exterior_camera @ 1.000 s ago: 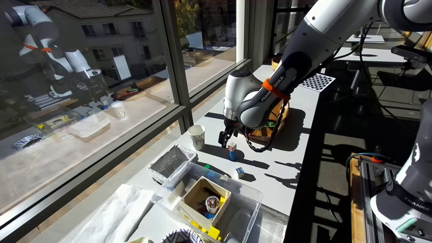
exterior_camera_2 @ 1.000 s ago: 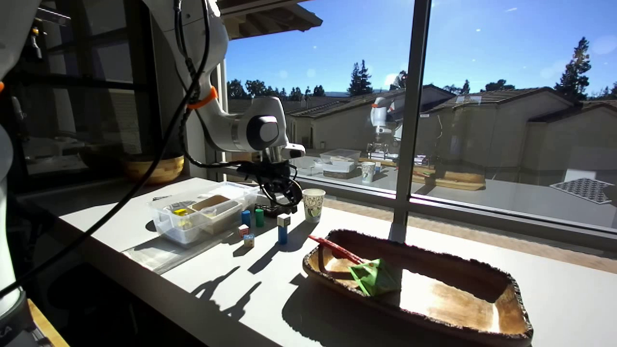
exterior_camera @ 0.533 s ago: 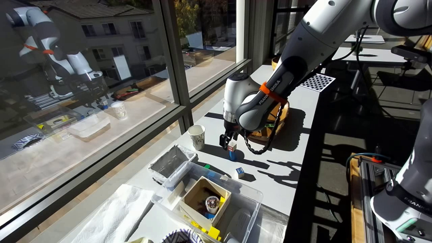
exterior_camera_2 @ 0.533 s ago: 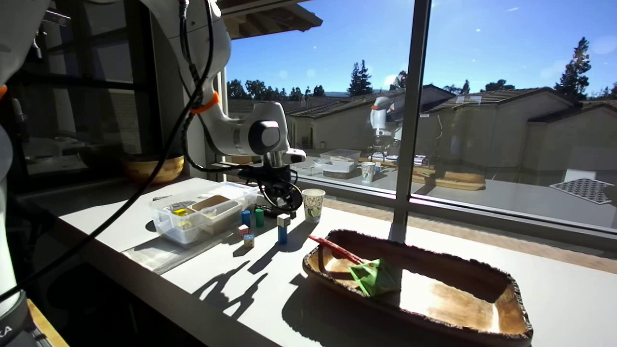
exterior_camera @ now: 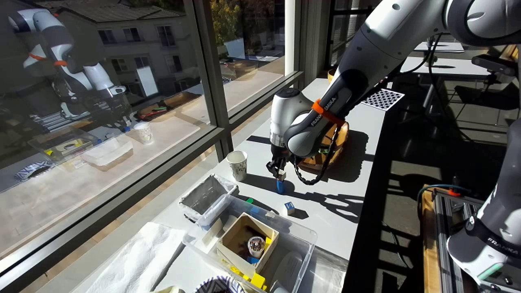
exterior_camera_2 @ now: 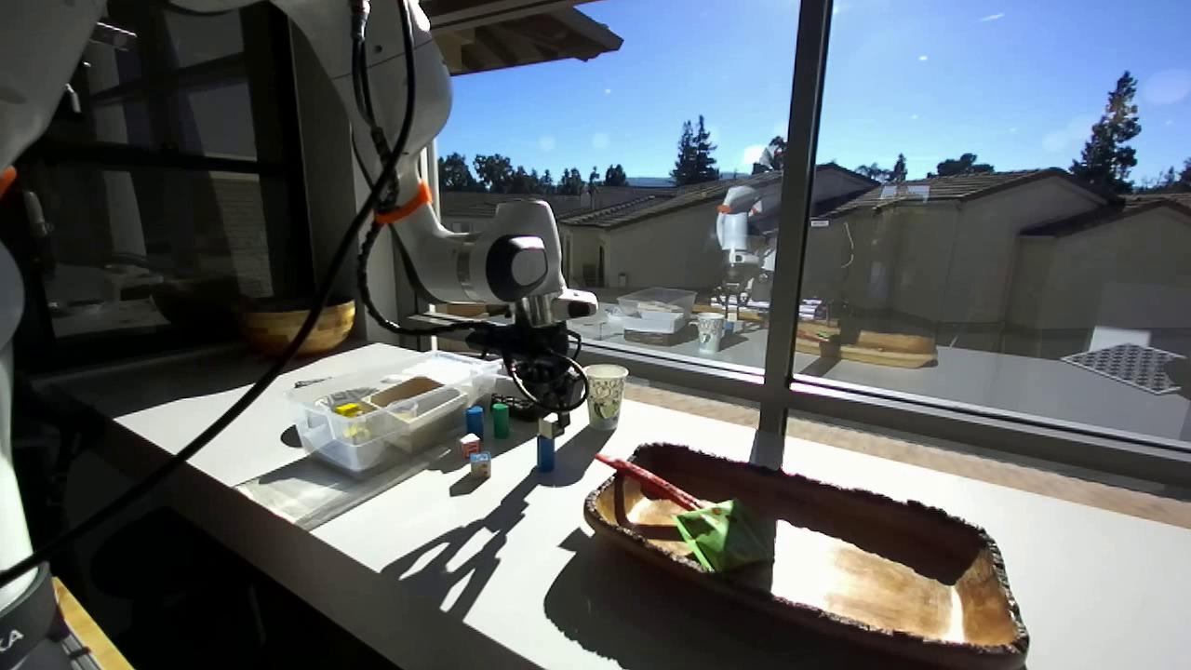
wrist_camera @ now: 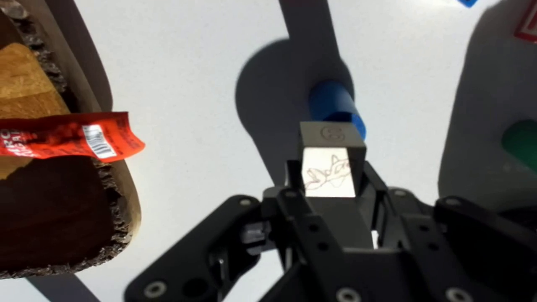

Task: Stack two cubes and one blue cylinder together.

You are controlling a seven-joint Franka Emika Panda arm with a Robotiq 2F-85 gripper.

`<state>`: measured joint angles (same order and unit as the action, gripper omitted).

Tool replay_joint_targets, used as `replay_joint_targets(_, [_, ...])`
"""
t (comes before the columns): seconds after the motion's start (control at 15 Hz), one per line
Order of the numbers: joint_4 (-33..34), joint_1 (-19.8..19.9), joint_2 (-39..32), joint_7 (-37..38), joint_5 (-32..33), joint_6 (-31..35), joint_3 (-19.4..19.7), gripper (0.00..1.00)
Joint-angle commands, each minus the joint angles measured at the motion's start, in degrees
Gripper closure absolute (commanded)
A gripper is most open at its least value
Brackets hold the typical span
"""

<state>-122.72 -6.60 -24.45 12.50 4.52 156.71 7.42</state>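
A pale wooden cube (wrist_camera: 333, 133) with a fish-like drawing sits between the fingers of my gripper (wrist_camera: 328, 171), which press on its two sides. Directly below it stands an upright blue cylinder (wrist_camera: 331, 100). In both exterior views the cube (exterior_camera_2: 547, 425) appears to rest on top of this cylinder (exterior_camera_2: 545, 455), its side partly covered by a finger. Closer to the clear bin lie two more cubes, a blue-lettered one (exterior_camera_2: 480, 464) and a red-lettered one (exterior_camera_2: 470, 446). A second blue cylinder (exterior_camera_2: 475, 422) stands behind them.
Beside the second blue cylinder is a green cylinder (exterior_camera_2: 501, 421). A patterned white cup (exterior_camera: 238, 165) stands by the window, near my gripper. The clear bin (exterior_camera: 311, 240) and a wooden tray (exterior_camera_2: 893, 609) with a red packet (wrist_camera: 100, 138) flank the stack.
My gripper has come down and a little towards the cube, and its jaws have closed round it. The cube has turned slightly; the blue cylinder beneath stays in place.
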Motion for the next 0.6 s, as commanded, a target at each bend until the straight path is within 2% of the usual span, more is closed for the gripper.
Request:
replay_joint_targets(0.0, [1.1,-0.7,0.1,2.0,1.5,-2.4,0.8,0.91])
replay_joint_targets(0.53, [4.9,0.0,-1.1,-0.3,0.2,-5.4,-2.4,0.91])
